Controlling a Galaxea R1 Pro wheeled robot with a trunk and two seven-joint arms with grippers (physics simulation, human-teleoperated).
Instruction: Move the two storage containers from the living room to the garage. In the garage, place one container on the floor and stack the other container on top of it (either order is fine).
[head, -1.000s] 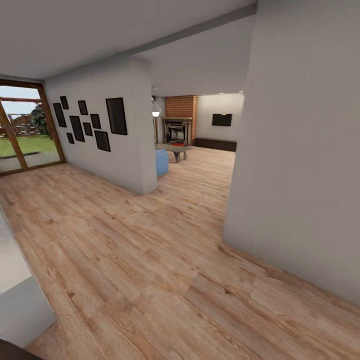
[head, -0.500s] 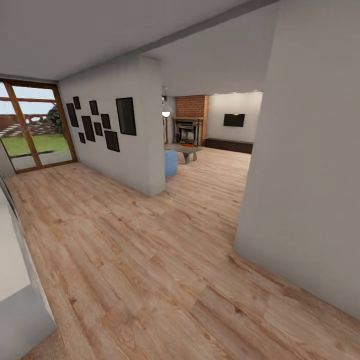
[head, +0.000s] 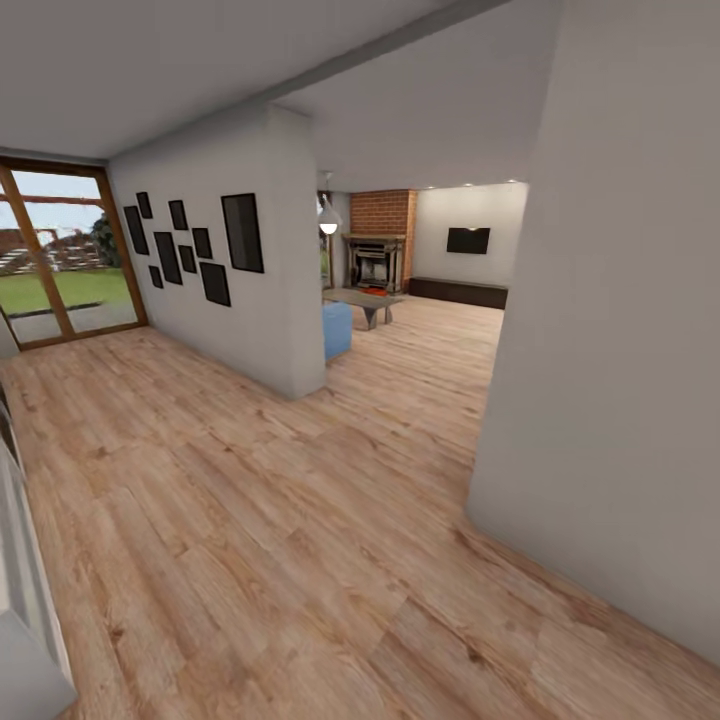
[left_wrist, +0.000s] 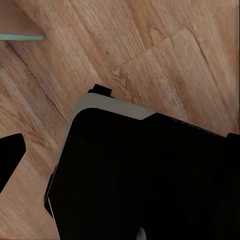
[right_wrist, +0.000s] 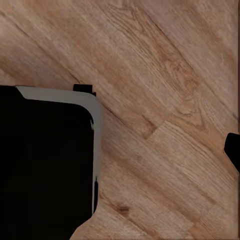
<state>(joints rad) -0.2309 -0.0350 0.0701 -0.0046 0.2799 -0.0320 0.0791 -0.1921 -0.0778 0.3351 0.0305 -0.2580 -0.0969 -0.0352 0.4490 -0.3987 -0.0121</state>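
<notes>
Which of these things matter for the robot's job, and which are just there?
For the job: the living room ahead, marked by its brick fireplace and blue sofa.

Just there: picture frames, glass doors, wall TV, coffee table, hanging lamp.

The head camera looks level down the hall toward the fireplace (head: 378, 262); both wrist cameras face down, close over the same wood-plank floor (head: 300, 520).

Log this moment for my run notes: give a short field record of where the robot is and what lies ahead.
place: hallway with wood-plank floor
ahead: living room with brick fireplace, low table, blue sofa
left side: wall with dark picture frames, glass doors
right side: plain white wall
containers: none seen yet
under both wrists: plank floor, dark robot body
</notes>
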